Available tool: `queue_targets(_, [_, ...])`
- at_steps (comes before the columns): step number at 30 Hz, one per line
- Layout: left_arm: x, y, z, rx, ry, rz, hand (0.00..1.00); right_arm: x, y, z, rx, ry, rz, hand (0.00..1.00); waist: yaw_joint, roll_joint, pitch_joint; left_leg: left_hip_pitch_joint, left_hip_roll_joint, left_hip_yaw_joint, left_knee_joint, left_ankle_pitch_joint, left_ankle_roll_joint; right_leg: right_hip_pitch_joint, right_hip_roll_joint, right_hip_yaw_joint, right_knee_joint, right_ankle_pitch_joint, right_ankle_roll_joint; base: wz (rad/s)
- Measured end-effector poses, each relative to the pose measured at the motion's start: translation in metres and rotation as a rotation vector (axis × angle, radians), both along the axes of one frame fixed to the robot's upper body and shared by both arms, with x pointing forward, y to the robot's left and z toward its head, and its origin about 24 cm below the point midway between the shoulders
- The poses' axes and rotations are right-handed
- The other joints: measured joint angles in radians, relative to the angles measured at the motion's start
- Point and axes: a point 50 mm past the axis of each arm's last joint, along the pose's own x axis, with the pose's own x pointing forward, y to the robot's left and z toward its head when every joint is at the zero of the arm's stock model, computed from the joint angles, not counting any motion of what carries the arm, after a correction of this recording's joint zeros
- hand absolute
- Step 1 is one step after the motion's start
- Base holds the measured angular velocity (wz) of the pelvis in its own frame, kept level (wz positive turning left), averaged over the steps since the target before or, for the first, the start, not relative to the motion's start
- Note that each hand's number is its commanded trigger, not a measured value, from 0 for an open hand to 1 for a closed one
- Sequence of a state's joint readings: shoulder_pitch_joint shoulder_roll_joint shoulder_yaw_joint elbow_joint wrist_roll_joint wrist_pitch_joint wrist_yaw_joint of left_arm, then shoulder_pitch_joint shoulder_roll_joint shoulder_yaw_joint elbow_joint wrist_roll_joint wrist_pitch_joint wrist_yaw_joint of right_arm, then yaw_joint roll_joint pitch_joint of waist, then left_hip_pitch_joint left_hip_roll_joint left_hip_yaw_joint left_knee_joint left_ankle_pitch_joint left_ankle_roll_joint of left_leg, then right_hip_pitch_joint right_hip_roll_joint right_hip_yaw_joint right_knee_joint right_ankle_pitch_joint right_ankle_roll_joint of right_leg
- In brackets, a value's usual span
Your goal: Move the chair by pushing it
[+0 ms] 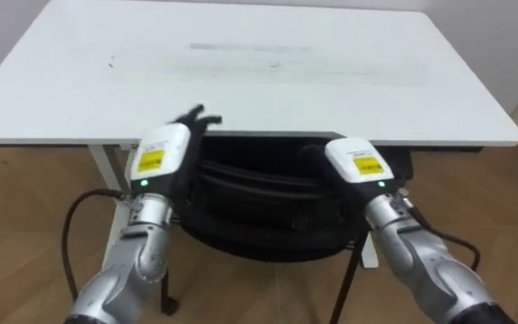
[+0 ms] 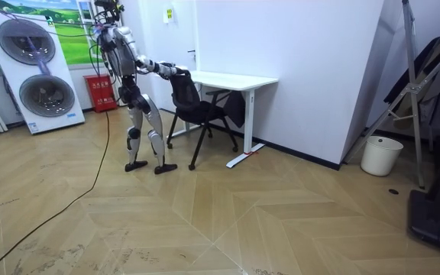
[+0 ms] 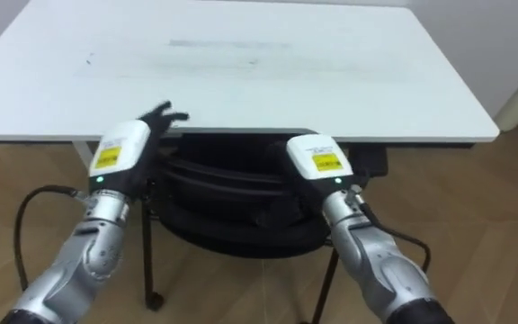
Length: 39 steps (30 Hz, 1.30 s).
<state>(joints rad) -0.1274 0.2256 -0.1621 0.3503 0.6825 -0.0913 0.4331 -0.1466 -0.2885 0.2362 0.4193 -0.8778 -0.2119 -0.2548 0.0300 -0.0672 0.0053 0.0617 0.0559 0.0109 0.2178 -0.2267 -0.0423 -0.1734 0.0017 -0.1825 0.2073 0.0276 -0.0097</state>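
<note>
Here, the left hand point(image 1: 162, 155) sits at the top of the chair point(image 1: 259, 202) backrest, on its left end. Its dark fingers point(image 1: 196, 117) reach forward, straight and slightly spread, toward the desk point(image 1: 259, 72) edge, gripping nothing. The right hand point(image 1: 356, 162) rests on the right end of the same backrest. Its fingers run forward and down into the dark of the chair, so I cannot tell whether they are loose or closed on it.

The chair is black, with a curved back and thin dark legs. It stands between the robot and the desk, with its front part tucked under the desk's near edge. The desk is white, with a wide flat top and white legs, and it stands on a wood floor point(image 1: 25, 198).

In the room view, the robot stands upright behind the chair, on the room view's left of it, both arms stretched forward to the backrest. The desk stands against a white wall. Farther toward the room view's right, well apart from the desk, a white bin point(image 2: 380, 155) stands on the floor by the wall. Its inside cannot be seen from here. Behind the robot is a panel with two round washer drums point(image 2: 37, 69), and a red box point(image 2: 98, 90) is beside it.
</note>
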Motion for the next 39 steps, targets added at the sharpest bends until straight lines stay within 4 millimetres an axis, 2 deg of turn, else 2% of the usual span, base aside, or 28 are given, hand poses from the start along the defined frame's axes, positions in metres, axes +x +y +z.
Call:
queue_targets(2, [-0.015,0.028,0.01,-0.109,-0.074,0.14,0.0,-0.017,-0.021,0.008,0.072,-0.066,-0.068,0.0,-0.017,0.004,0.0011,-0.001,0.0,-0.001,-0.012,0.001,0.001,-0.002,0.001,0.001,-0.008,0.004,-0.008,0.03])
queue_targets(3, [-0.019,0.035,0.012,-0.127,-0.092,0.173,0.0,-0.02,-0.029,0.012,0.092,-0.088,-0.096,0.0,-0.021,0.004,0.0011,-0.001,0.0,0.0,-0.014,0.001,0.002,-0.002,0.001,0.002,-0.008,0.005,-0.015,0.0])
queue_targets(4, [-0.027,0.05,0.023,-0.172,-0.173,0.25,0.0,-0.028,-0.047,0.02,0.112,-0.144,-0.177,0.0,-0.025,0.004,0.0011,-0.001,-0.001,0.003,-0.016,0.0,0.004,-0.005,0.003,0.007,-0.01,0.01,-0.034,-0.05])
queue_targets(5, [-0.03,0.058,0.032,-0.2,-0.234,0.286,0.0,-0.033,-0.058,0.021,0.108,-0.15,-0.223,0.0,-0.026,0.004,0.0011,-0.001,-0.002,0.003,-0.019,-0.001,0.004,-0.006,0.004,0.009,-0.012,0.01,-0.039,-0.06])
queue_targets(6, [-0.035,0.073,0.049,-0.281,-0.371,0.36,0.0,-0.046,-0.08,0.022,0.177,-0.175,-0.335,0.0,-0.029,0.007,0.0003,0.001,-0.002,0.005,-0.025,-0.001,0.005,-0.005,0.005,0.011,-0.021,0.012,-0.042,-0.09])
queue_targets(7, [-0.044,0.09,0.061,-0.365,-0.491,0.444,0.0,-0.056,-0.099,0.03,0.281,-0.26,-0.458,0.0,-0.027,0.02,-0.0009,0.01,-0.002,0.012,-0.037,0.0,0.006,-0.004,0.006,0.016,-0.022,0.011,-0.044,-0.18])
queue_targets(8, [-0.056,0.107,0.063,-0.439,-0.562,0.535,0.0,-0.062,-0.119,0.048,0.419,-0.416,-0.593,0.0,-0.035,0.04,-0.0072,0.029,-0.003,0.02,-0.051,0.0,0.009,0.002,0.006,0.026,-0.022,0.008,-0.047,-0.22])
queue_targets(9, [-0.064,0.114,0.059,-0.465,-0.568,0.579,0.0,-0.066,-0.13,0.058,0.486,-0.499,-0.658,0.0,-0.037,0.044,-0.0084,0.037,-0.003,0.024,-0.055,-0.001,0.011,0.006,0.006,0.031,-0.022,0.006,-0.047,-0.17])
queue_targets(10, [-0.081,0.126,0.049,-0.519,-0.566,0.664,0.0,-0.079,-0.154,0.077,0.632,-0.673,-0.793,0.0,-0.048,0.057,-0.012,0.053,0.0,0.028,-0.059,-0.006,0.015,0.019,0.014,0.028,-0.022,-0.005,-0.042,0.0])
queue_targets(11, [-0.097,0.135,0.039,-0.563,-0.547,0.742,0.0,-0.094,-0.174,0.087,0.768,-0.814,-0.914,0.0,-0.053,0.065,-0.0106,0.072,0.004,0.027,-0.063,-0.013,0.015,0.037,0.019,0.026,-0.021,-0.016,-0.037,0.0])
queue_targets(12, [-0.106,0.14,0.031,-0.573,-0.527,0.787,0.0,-0.104,-0.184,0.087,0.828,-0.869,-0.98,0.0,-0.056,0.069,-0.0089,0.081,0.007,0.029,-0.065,-0.015,0.014,0.044,0.022,0.027,-0.021,-0.019,-0.036,0.0])
queue_targets(13, [-0.126,0.15,0.012,-0.607,-0.473,0.896,0.0,-0.127,-0.199,0.079,0.936,-0.935,-1.12,0.0,-0.056,0.07,-0.0046,0.095,0.014,0.032,-0.067,-0.022,0.013,0.057,0.028,0.027,-0.022,-0.025,-0.036,-0.07])
queue_targets(14, [-0.148,0.156,-0.009,-0.646,-0.403,1.019,0.0,-0.15,-0.206,0.06,1.013,-0.93,-1.266,0.0,-0.056,0.065,-0.0046,0.102,0.02,0.036,-0.066,-0.031,0.009,0.064,0.035,0.028,-0.022,-0.029,-0.038,-0.05])
queue_targets(15, [-0.158,0.158,-0.02,-0.658,-0.362,1.078,0.0,-0.162,-0.207,0.047,1.046,-0.909,-1.345,0.0,-0.056,0.066,-0.0069,0.103,0.022,0.035,-0.066,-0.033,0.009,0.064,0.037,0.028,-0.022,-0.031,-0.039,-0.06])
queue_targets(16, [-0.177,0.159,-0.041,-0.68,-0.274,1.186,0.0,-0.187,-0.205,0.019,1.096,-0.834,-1.514,0.0,-0.058,0.056,-0.001,0.102,0.024,0.036,-0.066,-0.036,0.007,0.063,0.038,0.03,-0.022,-0.031,-0.039,-0.04])
queue_targets(17, [-0.187,0.157,-0.051,-0.694,-0.23,1.236,0.0,-0.198,-0.202,0.005,1.121,-0.793,-1.596,0.0,-0.059,0.055,0.0,0.1,0.024,0.037,-0.066,-0.036,0.008,0.061,0.037,0.031,-0.022,-0.031,-0.039,-0.06])
queue_targets(19, [-0.221,0.147,-0.083,-0.757,-0.095,1.4,0.0,-0.238,-0.192,-0.042,1.231,-0.682,-1.901,0.0,-0.076,0.058,-0.0029,0.091,0.021,0.041,-0.065,-0.04,0.015,0.051,0.036,0.034,-0.019,-0.034,-0.035,-0.02])
queue_targets(20, [-0.228,0.145,-0.088,-0.761,-0.069,1.43,0.0,-0.248,-0.189,-0.052,1.248,-0.658,-1.975,0.0,-0.082,0.058,-0.0041,0.089,0.02,0.043,-0.064,-0.041,0.016,0.05,0.035,0.033,-0.019,-0.034,-0.033,0.0])
queue_targets(22, [-0.255,0.142,-0.106,-0.739,0.053,1.512,0.0,-0.289,-0.173,-0.086,1.232,-0.53,-2.206,0.0,-0.088,0.068,-0.0152,0.091,0.02,0.046,-0.064,-0.044,0.02,0.049,0.037,0.04,-0.016,-0.036,-0.031,-0.02])
queue_targets(23, [-0.265,0.139,-0.114,-0.736,0.114,1.533,0.0,-0.307,-0.165,-0.097,1.204,-0.453,-2.283,0.0,-0.094,0.07,-0.0169,0.095,0.019,0.046,-0.064,-0.047,0.023,0.049,0.035,0.041,-0.007,-0.037,-0.033,0.0])
queue_targets(24, [-0.272,0.138,-0.118,-0.73,0.15,1.543,0.0,-0.317,-0.162,-0.102,1.192,-0.418,-2.318,0.0,-0.097,0.073,-0.0188,0.098,0.018,0.047,-0.064,-0.049,0.025,0.05,0.034,0.041,-0.003,-0.04,-0.033,0.0])
queue_targets(25, [-0.283,0.135,-0.124,-0.731,0.214,1.558,0.0,-0.329,-0.154,-0.11,1.177,-0.342,-2.363,0.0,-0.106,0.081,-0.0254,0.101,0.018,0.049,-0.064,-0.053,0.027,0.053,0.034,0.042,-0.002,-0.045,-0.027,-0.04])
queue_targets(26, [-0.29,0.132,-0.129,-0.745,0.271,1.554,0.0,-0.338,-0.145,-0.119,1.176,-0.25,-2.394,0.0,-0.112,0.084,-0.0262,0.102,0.017,0.055,-0.064,-0.055,0.029,0.053,0.033,0.045,-0.002,-0.046,-0.026,-0.05])
queue_targets(27, [-0.293,0.131,-0.131,-0.751,0.298,1.55,0.0,-0.343,-0.14,-0.123,1.174,-0.198,-2.411,0.0,-0.114,0.084,-0.0261,0.102,0.017,0.058,-0.063,-0.055,0.03,0.053,0.033,0.047,-0.002,-0.045,-0.025,-0.09])
queue_targets(29, [-0.308,0.12,-0.143,-0.783,0.447,1.533,0.0,-0.356,-0.118,-0.137,1.13,0.066,-2.426,0.0,-0.115,0.084,-0.026,0.108,0.016,0.068,-0.061,-0.059,0.033,0.051,0.035,0.057,0.004,-0.045,-0.025,-0.13])
queue_targets(32, [-0.321,0.103,-0.155,-0.826,0.616,1.515,0.0,-0.362,-0.102,-0.146,1.08,0.323,-2.373,0.0,-0.117,0.087,-0.0251,0.108,0.015,0.072,-0.05,-0.069,0.037,0.053,0.035,0.06,0.008,-0.047,-0.022,-0.03])
queue_targets(35, [-0.336,0.084,-0.166,-0.884,0.829,1.465,0.0,-0.346,-0.092,-0.154,1.036,0.574,-2.202,0.0,-0.111,0.088,-0.0237,0.112,0.013,0.076,-0.049,-0.073,0.039,0.053,0.036,0.066,0.011,-0.047,-0.021,-0.05])
queue_targets(39, [-0.331,0.074,-0.174,-0.954,0.957,1.378,0.0,-0.316,-0.089,-0.161,1.08,0.666,-2.052,0.0,-0.106,0.09,-0.0169,0.115,0.01,0.076,-0.05,-0.073,0.04,0.053,0.036,0.07,0.01,-0.046,-0.019,-0.02])
